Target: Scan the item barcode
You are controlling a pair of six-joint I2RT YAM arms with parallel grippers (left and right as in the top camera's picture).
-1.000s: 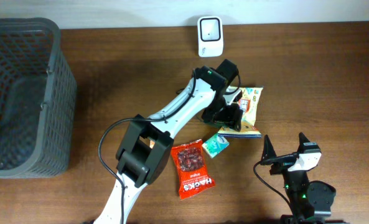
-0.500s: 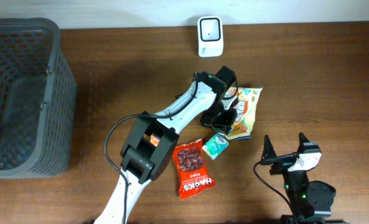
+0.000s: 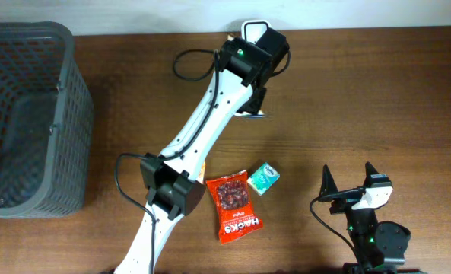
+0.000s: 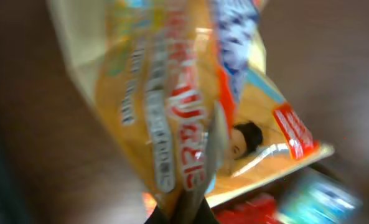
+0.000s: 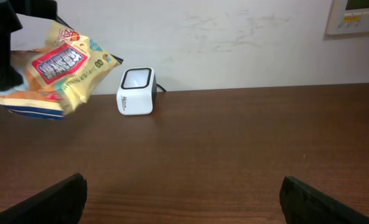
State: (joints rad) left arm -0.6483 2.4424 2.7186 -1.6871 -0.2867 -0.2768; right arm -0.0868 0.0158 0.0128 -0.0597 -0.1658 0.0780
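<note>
My left fingers (image 4: 185, 210) have clamped shut on the snack bag (image 5: 55, 67) and lifted it off the tabletop (image 5: 234, 143), just left of the scanner (image 5: 136, 91). My right fingers (image 5: 47, 200) stay wide open, empty.

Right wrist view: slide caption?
Snack bag held up beside the white scanner, over the table; right fingers open in the foreground.

Left arm (image 3: 214, 106) reaches far, wrist over the white scanner (image 3: 247, 26), snack bag (image 3: 252, 114) edge peeking out beside it. Red packet (image 3: 234, 207) and green packet (image 3: 264, 177) near centre. Grey basket (image 3: 77, 114) far left. Right gripper (image 3: 347, 170) near right, jaws spread.
</note>
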